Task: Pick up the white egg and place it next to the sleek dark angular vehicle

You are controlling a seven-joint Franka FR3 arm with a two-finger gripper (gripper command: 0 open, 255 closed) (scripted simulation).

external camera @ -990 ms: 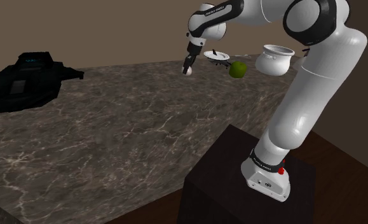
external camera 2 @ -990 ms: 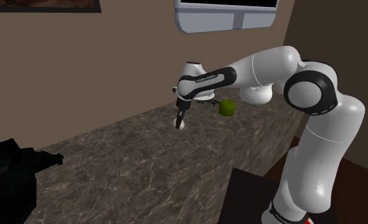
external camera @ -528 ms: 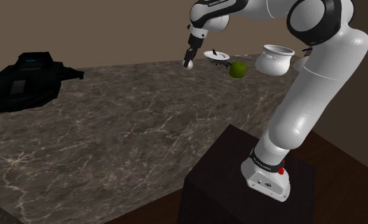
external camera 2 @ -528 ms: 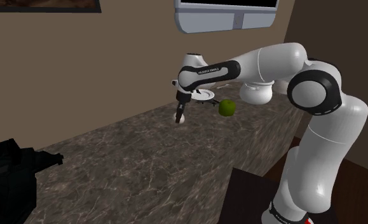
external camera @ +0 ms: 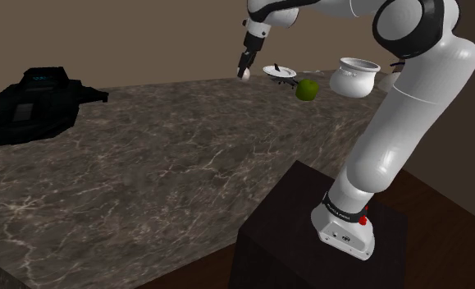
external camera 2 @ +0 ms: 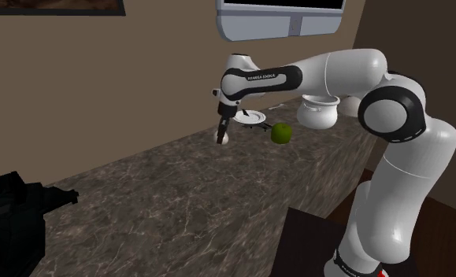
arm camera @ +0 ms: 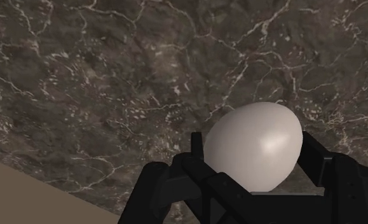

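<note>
Egg (arm camera: 252,146) aloft, upper centre of shoulder view. Gripper (external camera: 244,71) jaws closed across its middle. Likely light, smooth, brittle, slip-prone, so squeeze gently. Vehicle (external camera: 34,103) far left, well apart.

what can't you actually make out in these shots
- Vehicle: in the second exterior view, cut off by the left and bottom edges.
- Pot: in the second exterior view, its inner bottom is hidden behind its side.
- Small white thing behind the apple: in the shoulder view, too small to name.
- Egg: in the wrist view, its lower part is hidden by the hand clasping it.
</note>
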